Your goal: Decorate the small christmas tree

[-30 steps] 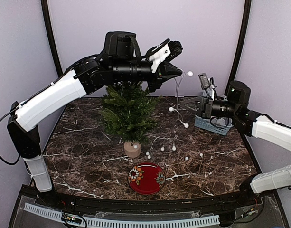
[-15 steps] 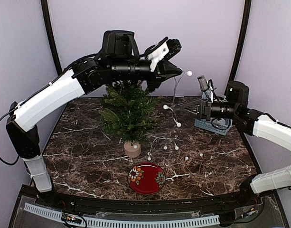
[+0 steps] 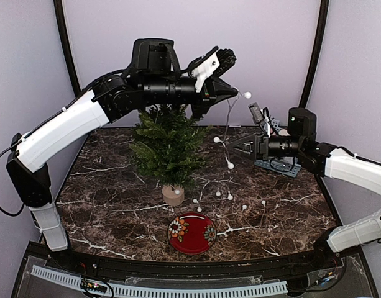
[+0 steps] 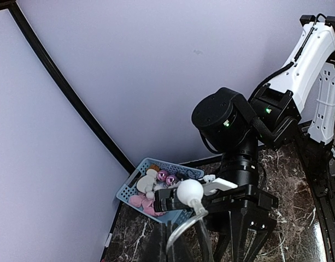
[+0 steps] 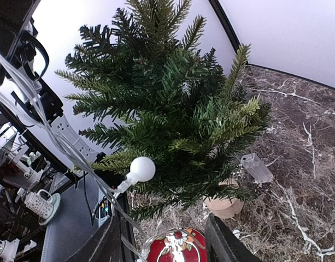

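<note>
Right gripper [image 3: 235, 148] has reached left, jaws parted and empty, toward the light string [image 3: 247, 95] pinched high by the left gripper [image 3: 227, 92]; the small christmas tree [image 3: 165, 146] is not yet decorated.

Red plate [image 3: 192, 233] lies on marble table [image 3: 103, 205]; blue basket [image 4: 126, 191] seemingly holds baubles [image 4: 166, 177].
</note>
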Robot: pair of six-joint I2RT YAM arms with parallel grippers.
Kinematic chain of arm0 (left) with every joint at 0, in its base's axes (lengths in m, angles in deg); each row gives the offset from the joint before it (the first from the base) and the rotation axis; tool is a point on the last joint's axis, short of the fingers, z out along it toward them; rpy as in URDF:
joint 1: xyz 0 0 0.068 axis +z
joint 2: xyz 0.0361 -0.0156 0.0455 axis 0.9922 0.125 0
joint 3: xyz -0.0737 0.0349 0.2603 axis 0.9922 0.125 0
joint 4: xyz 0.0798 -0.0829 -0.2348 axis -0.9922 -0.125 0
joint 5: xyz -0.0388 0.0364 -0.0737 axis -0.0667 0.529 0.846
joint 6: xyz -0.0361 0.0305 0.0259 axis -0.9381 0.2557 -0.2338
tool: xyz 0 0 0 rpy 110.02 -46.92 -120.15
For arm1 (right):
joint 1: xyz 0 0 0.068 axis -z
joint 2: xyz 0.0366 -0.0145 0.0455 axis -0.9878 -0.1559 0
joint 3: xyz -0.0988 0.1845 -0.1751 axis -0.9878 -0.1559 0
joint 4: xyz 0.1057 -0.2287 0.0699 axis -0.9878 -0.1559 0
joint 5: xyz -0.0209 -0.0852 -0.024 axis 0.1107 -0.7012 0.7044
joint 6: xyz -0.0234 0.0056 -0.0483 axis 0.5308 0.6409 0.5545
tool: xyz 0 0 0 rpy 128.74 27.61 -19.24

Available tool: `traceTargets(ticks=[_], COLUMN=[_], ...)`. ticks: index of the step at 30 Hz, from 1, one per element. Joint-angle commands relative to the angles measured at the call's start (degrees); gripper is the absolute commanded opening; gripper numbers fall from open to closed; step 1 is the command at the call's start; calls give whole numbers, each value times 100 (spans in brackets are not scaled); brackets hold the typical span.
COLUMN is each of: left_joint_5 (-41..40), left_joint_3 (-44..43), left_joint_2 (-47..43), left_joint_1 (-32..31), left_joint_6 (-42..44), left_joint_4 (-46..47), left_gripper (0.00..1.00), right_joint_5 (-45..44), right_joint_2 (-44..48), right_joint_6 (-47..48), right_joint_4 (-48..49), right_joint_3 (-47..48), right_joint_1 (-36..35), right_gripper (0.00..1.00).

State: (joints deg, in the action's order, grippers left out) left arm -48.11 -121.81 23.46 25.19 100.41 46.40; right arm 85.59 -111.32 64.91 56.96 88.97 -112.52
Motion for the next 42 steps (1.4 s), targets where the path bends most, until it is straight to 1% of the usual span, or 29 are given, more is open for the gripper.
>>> traceTargets(ticks=[1, 3, 5, 16, 27, 35, 42], left_joint_5=[131, 238, 351, 594, 634, 660, 738], left_joint_3=[36, 39, 48, 275, 305, 294, 287], left_joint_2=[-330, -337, -345, -477, -488, -458, -412], left_joint_1=[23, 23, 23, 23, 23, 23, 23], left_joint_6=[-36, -52, -90, -183, -206, -220, -253], left_joint_4=[-27, -94, -168, -247, -223, -212, -203], left_gripper=[0, 0, 0, 0, 0, 0, 0], right_joint_5=[-271, -536, -594, -222, 28, 79, 94], right_joint_2=[292, 467, 550, 436, 174, -13, -234], right_joint_6=[-271, -303, -344, -409, -227, -179, -276], right_joint_4=[711, 823, 898, 913, 681, 666, 979], right_joint_3=[194, 214, 314, 746, 1027, 1105, 1215], right_joint_1=[-44, -42, -42, -41, -118, -342, -490], right_gripper=[57, 62, 63, 62, 57, 55, 48])
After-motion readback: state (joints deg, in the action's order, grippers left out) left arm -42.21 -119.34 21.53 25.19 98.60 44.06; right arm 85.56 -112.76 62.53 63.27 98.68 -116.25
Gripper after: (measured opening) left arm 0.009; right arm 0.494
